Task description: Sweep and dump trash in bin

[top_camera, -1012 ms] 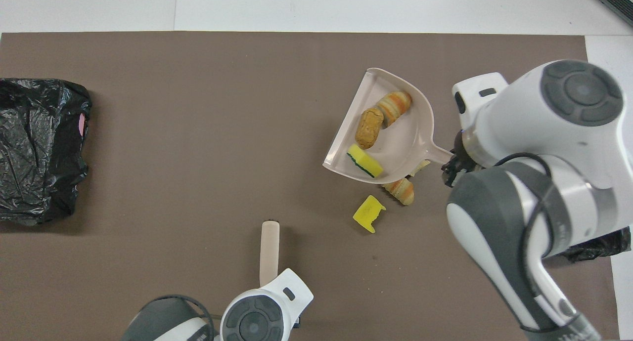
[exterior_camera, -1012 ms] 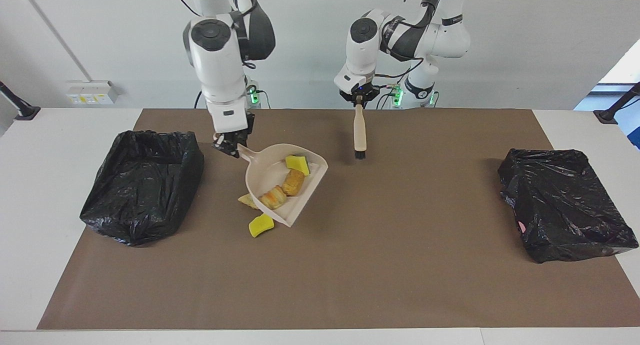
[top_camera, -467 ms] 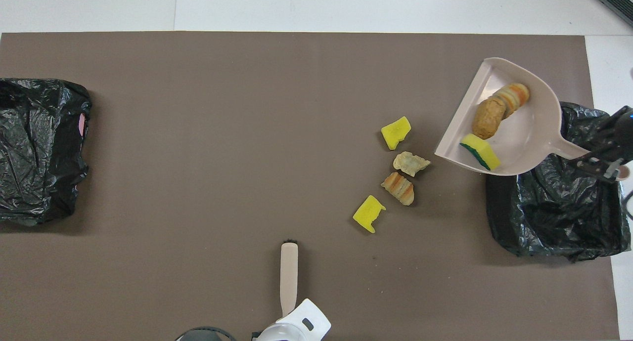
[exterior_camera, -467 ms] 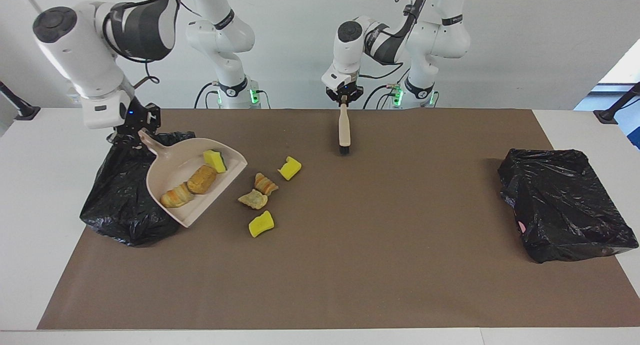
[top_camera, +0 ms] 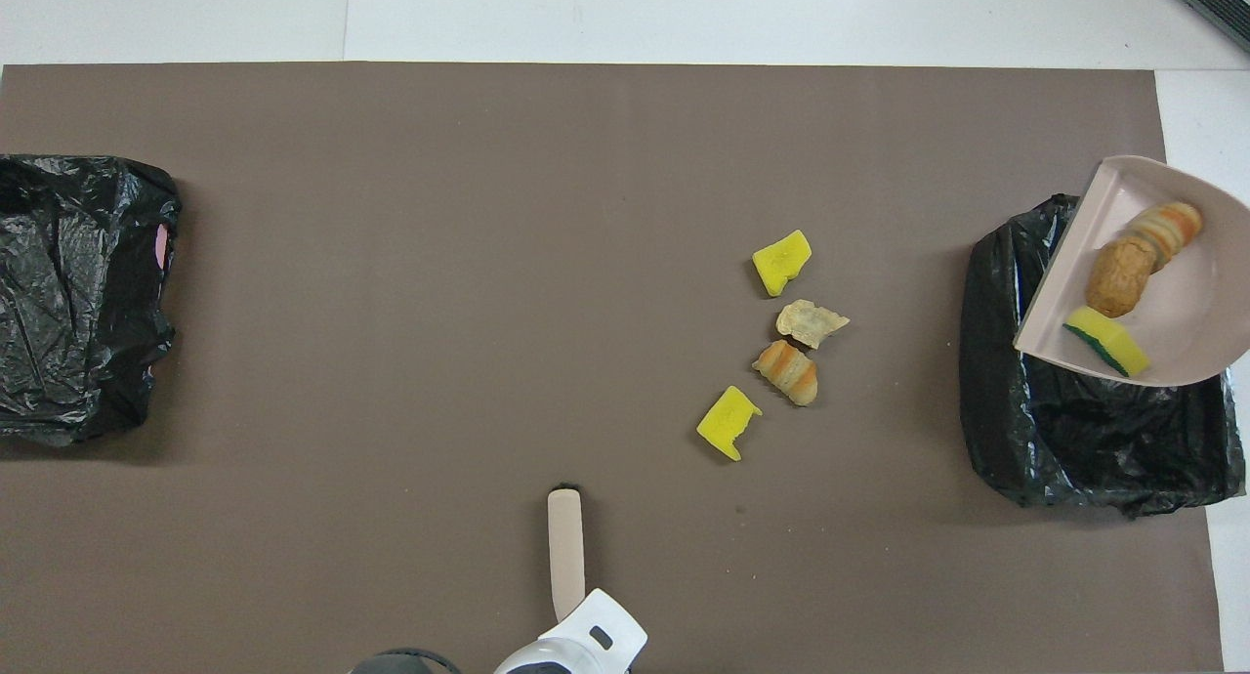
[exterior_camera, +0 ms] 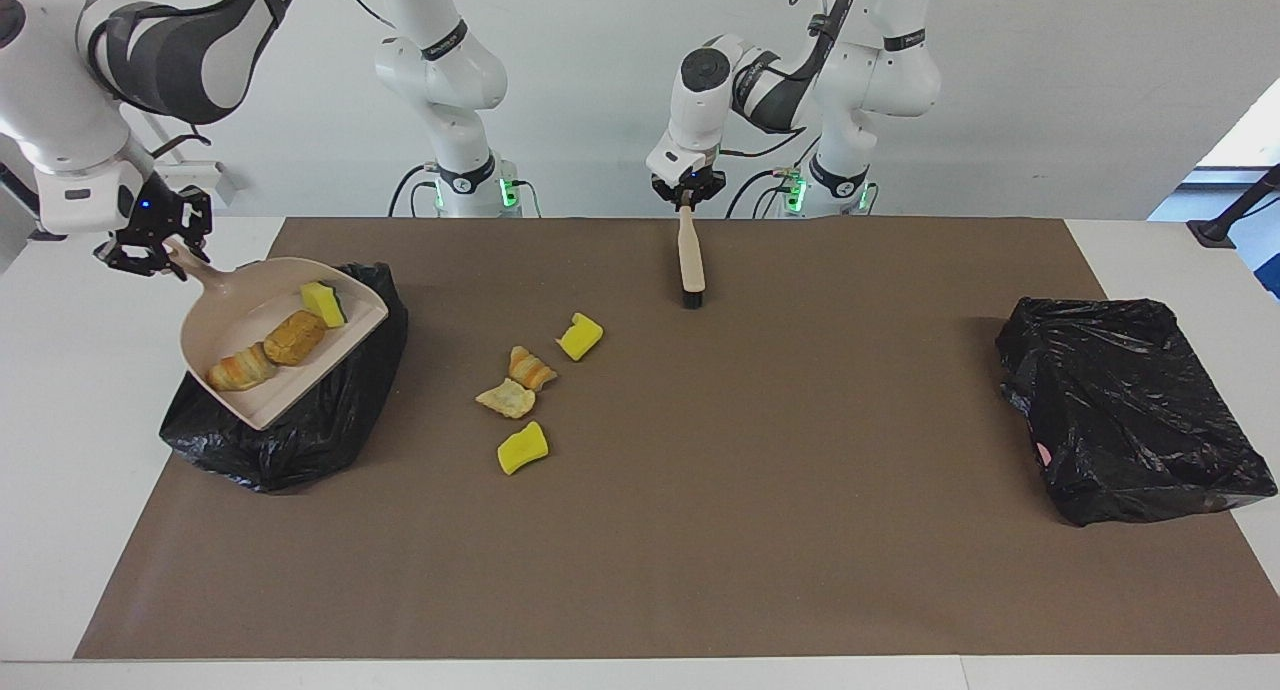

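Abt halfway, I'd judge: right gripper, pinching the dustpan handle, holds 3 trash scraps over the bin at the right arm's edge of the bench, undumped; 4 scraps lie mid-bench w/ a second bin at the left arm's edge. Left gripper waits, clamped on the brush. Facing view shows both grips; overhead view shows neither, but shows the pan over the bin's mouth.

The smooth beige plastic dustpan, held in the right gripper, looks matt. Under it, the crinkled black plastic bin bag is glossy. The porous yellow sponge pieces lie on the matt brown paper mat.
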